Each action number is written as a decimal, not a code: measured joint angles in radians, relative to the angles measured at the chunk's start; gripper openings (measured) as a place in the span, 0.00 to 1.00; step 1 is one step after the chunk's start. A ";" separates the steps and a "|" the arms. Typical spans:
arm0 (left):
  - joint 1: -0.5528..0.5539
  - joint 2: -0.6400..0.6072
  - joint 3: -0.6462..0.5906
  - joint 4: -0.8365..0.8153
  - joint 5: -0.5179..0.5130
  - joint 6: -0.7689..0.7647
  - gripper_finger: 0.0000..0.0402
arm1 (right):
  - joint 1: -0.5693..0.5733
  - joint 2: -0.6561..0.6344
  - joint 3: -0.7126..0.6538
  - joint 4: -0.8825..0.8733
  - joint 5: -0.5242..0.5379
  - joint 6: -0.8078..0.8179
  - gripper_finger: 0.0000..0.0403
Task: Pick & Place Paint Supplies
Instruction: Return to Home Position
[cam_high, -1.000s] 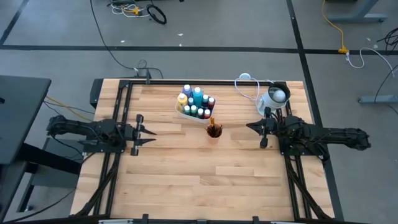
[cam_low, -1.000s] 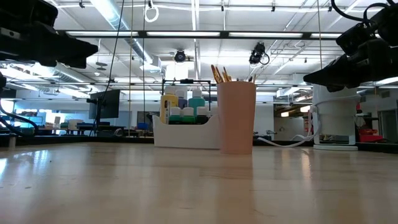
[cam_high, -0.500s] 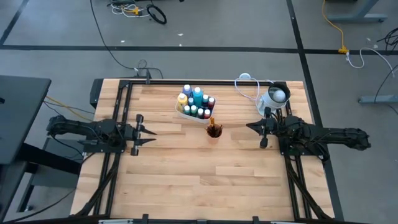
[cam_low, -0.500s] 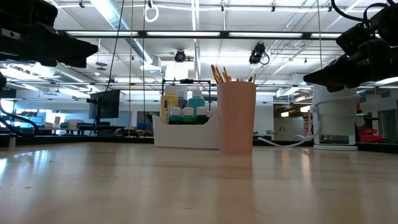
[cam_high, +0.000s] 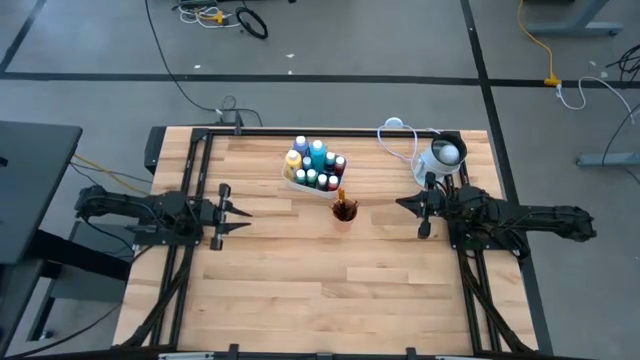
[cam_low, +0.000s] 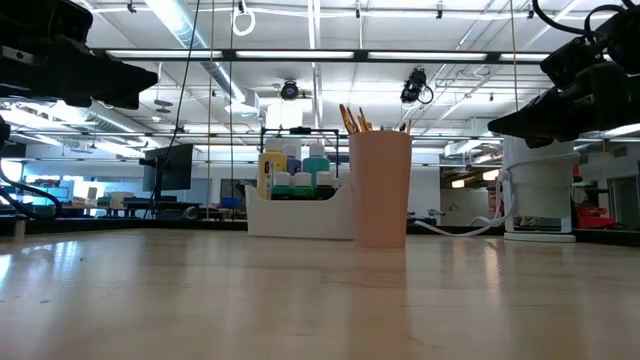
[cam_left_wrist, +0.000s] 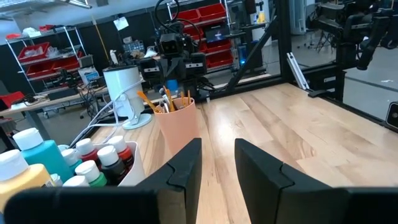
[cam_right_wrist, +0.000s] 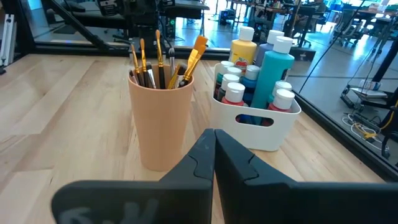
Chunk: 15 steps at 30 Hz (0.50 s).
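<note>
We see the brushes (cam_right_wrist: 158, 62) standing in the cup (cam_high: 344, 211), upright at mid-table, just near of the tray (cam_right_wrist: 255, 127) holding the bottles (cam_high: 315, 165). Our left gripper (cam_left_wrist: 217, 149) hangs at the left with fingers apart and empty. Our right gripper (cam_right_wrist: 214, 134) hangs at the right, fingers together on nothing. Both are well apart from the cup. The risk we judge is on the right, where a wide swing could catch the round container (cam_high: 445, 155) or its cable (cam_high: 400, 135).
</note>
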 joint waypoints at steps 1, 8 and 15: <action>0.000 0.000 0.000 0.000 0.000 0.002 0.26 | 0.000 0.000 0.000 0.000 0.000 0.000 0.02; 0.000 0.000 0.000 0.000 0.000 -0.001 0.26 | 0.000 0.000 0.000 0.000 0.000 0.000 0.02; 0.000 0.000 0.000 0.000 0.000 -0.006 0.26 | 0.000 0.000 0.000 0.000 0.001 0.000 0.02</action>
